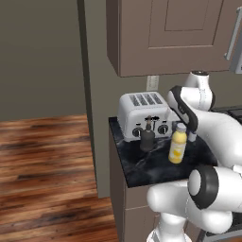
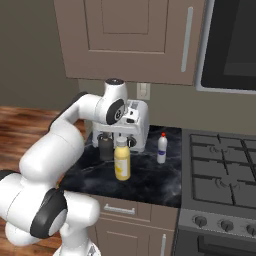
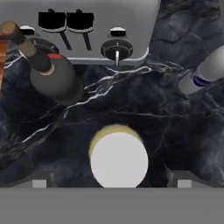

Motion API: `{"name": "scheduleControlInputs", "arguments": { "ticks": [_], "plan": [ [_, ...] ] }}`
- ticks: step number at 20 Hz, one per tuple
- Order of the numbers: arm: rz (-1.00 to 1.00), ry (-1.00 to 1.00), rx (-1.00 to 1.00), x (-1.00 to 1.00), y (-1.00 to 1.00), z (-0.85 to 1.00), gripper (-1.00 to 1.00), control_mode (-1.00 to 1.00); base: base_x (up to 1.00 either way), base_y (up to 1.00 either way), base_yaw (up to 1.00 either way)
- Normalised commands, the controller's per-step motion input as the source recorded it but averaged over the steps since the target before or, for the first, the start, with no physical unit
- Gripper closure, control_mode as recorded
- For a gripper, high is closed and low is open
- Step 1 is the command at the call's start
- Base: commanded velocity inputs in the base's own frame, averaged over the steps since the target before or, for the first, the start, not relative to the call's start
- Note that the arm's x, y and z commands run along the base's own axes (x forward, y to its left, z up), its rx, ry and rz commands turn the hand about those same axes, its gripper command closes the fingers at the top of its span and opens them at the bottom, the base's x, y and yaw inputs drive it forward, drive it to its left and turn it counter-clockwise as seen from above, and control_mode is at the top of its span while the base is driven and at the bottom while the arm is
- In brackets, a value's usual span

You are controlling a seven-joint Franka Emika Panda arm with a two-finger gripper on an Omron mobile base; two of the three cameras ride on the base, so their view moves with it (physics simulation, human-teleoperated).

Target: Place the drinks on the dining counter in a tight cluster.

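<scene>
Fingers (image 3: 38, 181) stand spread wide at the bottom of the hand view, one tip at each side of the yellow bottle (image 3: 118, 159), holding nothing; the gripper (image 3: 109, 183) looks straight down on the bottle's pale grey cap, which sits between the tips without touching either. The yellow bottle stands upright on the narrow black marble worktop (image 1: 142, 170), toward its front, with the white arm (image 2: 55, 145) bent over it in both base views. Behind it and to the left in the right base view is the dark grey narrow-necked bottle (image 2: 105, 146), upright, close in front of the silver toaster (image 2: 132, 127). To the right, well apart from the yellow one, stands the slim white red-capped bottle (image 2: 162, 148), also upright on the same worktop. The toaster is at the back against the wall, below a beige wall cabinet (image 2: 130, 40). A gas stove (image 2: 220, 175) adjoins the worktop on the right. Wooden floor (image 1: 47, 179) lies to the left.
</scene>
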Motion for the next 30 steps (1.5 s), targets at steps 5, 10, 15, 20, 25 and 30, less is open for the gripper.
{"name": "scheduleControlInputs", "arguments": {
  "ticks": [5,10,15,20,25,30],
  "plan": [
    [0.0,0.04,0.0,0.13,-0.03,-0.2,-1.0,-1.0,0.0,0.0,0.0],
    [0.0,0.01,0.0,-0.04,-0.04,-0.16,-1.0,-1.0,0.0,0.0,0.0],
    [0.0,0.0,0.0,-0.01,-0.03,-0.2,-1.0,-1.0,0.0,0.0,0.0],
    [0.0,0.0,0.0,0.0,0.0,-0.24,-1.0,-1.0,0.0,0.0,0.0],
    [0.0,0.0,0.0,0.0,0.0,-0.15,-1.0,-1.0,0.0,0.0,0.0],
    [0.0,0.0,0.0,0.0,0.0,-0.15,1.0,-1.0,0.0,0.0,0.0]
  ]
}}
